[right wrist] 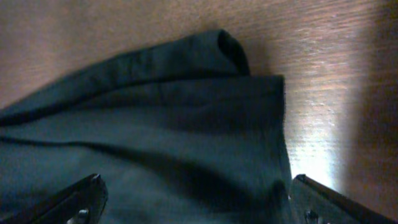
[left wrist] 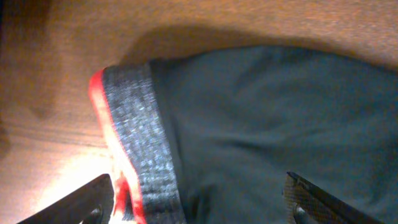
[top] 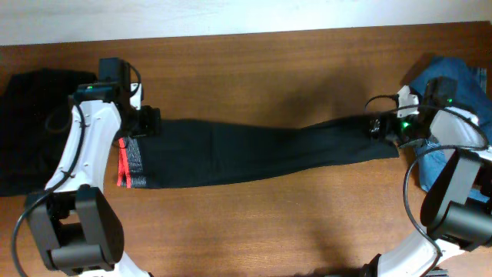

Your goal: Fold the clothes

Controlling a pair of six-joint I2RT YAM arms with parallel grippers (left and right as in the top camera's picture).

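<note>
Dark trousers lie lengthwise across the middle of the wooden table, legs stacked one on the other, so they read as one long strip. The grey waistband with its red trim is at the left end and the leg hem at the right end.

The left gripper sits at the waistband's upper corner. In its wrist view the fingers are spread wide, with waistband and dark cloth under the gap and nothing pinched. The right gripper is at the hem end. Its fingers are also spread wide over the cloth, and the hem corner is rolled up a bit.

One arm at each end makes sense: the garment looks laid out long and fairly flat, ready for an end-to-end fold. My guess at the next step is that one end gets pinched and carried over to the other. The cloth is soft and thin, so it will likely sag and drag if lifted by one corner only.

A black garment is heaped at far left and a blue garment at far right by the right arm. Both sit at the table's ends, apparently kept off the folding area.
</note>
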